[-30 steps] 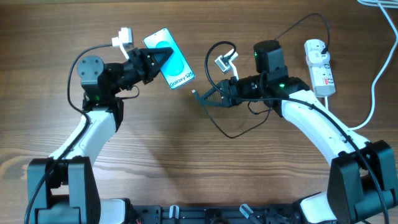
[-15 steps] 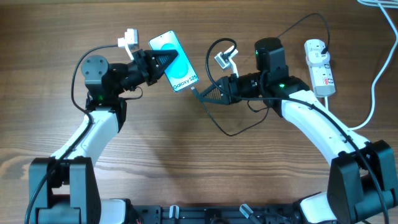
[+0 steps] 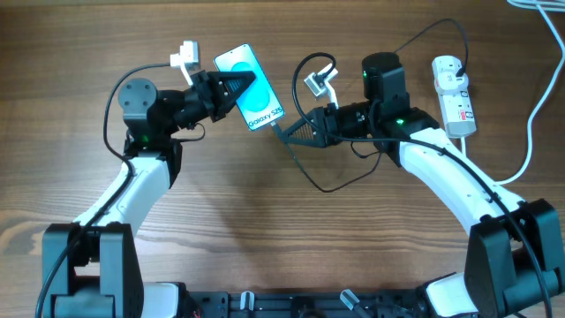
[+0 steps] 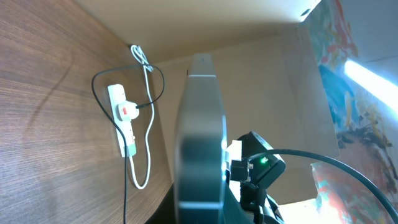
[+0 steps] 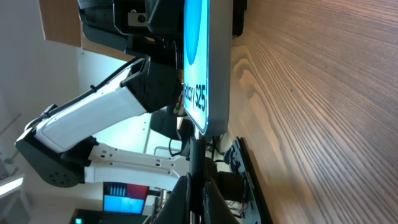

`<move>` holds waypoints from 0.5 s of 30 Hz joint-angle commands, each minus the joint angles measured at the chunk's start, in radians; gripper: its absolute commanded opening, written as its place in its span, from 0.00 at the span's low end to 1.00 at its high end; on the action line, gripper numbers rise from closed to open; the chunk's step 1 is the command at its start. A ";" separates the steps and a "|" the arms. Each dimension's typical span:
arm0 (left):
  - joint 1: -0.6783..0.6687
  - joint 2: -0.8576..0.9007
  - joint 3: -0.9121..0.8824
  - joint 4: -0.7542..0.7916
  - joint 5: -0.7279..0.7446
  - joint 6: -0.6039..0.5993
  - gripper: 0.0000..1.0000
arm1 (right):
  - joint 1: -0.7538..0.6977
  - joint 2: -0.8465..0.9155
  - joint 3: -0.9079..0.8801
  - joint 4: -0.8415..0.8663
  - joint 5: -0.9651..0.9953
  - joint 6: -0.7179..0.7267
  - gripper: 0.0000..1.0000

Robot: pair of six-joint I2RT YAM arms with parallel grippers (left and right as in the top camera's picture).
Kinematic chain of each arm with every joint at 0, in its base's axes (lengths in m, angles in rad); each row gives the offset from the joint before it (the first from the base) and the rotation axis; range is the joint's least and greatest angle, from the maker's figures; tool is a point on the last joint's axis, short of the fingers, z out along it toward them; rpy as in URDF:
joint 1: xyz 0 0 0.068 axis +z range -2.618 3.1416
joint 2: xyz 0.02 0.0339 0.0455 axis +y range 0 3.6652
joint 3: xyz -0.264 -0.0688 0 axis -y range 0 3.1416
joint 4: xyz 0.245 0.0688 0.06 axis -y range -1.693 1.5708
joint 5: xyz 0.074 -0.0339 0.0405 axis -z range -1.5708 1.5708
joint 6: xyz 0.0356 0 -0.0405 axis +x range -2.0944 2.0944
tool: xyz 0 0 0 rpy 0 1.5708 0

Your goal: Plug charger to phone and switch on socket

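While aloft, one phone (image 3: 252, 87), one charger (image 3: 279, 132).

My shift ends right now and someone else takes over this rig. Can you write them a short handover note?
Left end effector: shut on the phone, screen up.
Right end effector: shut on the charger near its plug, with the plug tip at the phone's bottom edge.
Socket: far right in the overhead view, neither arm near it.
Done: phone and charger grasped and brought together.
Left: confirm the plug is seated (cannot tell from these views), then press the socket's switch.
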 commanded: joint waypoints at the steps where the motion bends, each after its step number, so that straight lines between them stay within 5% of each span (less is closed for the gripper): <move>1: -0.006 -0.006 0.011 0.010 -0.003 -0.005 0.04 | 0.006 -0.013 0.000 0.006 -0.014 0.012 0.04; 15: -0.006 -0.006 0.011 0.010 -0.003 -0.005 0.04 | 0.006 -0.013 0.000 0.005 0.001 0.075 0.05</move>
